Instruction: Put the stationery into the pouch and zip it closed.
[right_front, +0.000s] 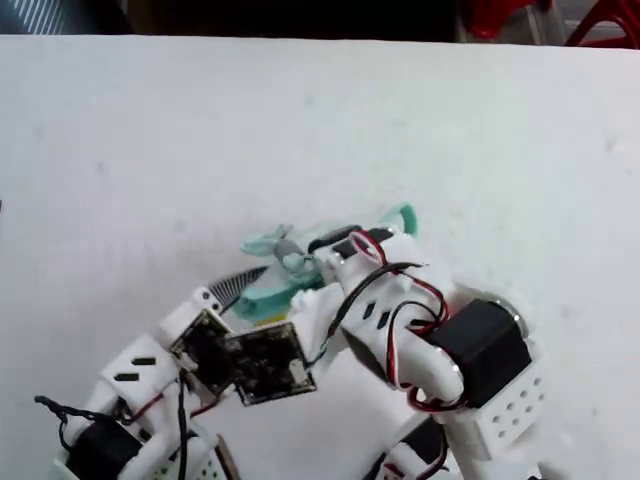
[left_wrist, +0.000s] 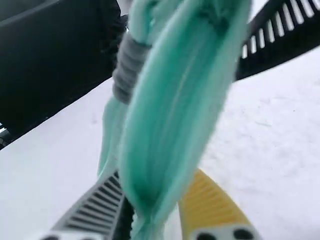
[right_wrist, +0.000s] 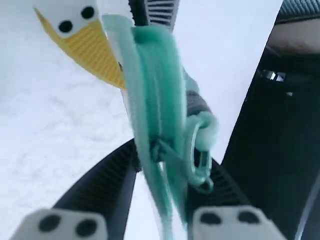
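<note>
Left gripper (left_wrist: 157, 175) up close pinches the mint-green fabric pouch (right_front: 272, 296) between its yellow and black fingers (left_wrist: 210, 210); right gripper (right_wrist: 167, 155) clamps the same pouch from the right. We see it near-centre of the white table (right_front: 300, 120).

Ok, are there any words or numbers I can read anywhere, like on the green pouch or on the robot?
No text can be read in these pictures.
Pouch: no words or label to see.
Circuit board on an arm: any markings are too small to read.
Table: plain, no writing.
</note>
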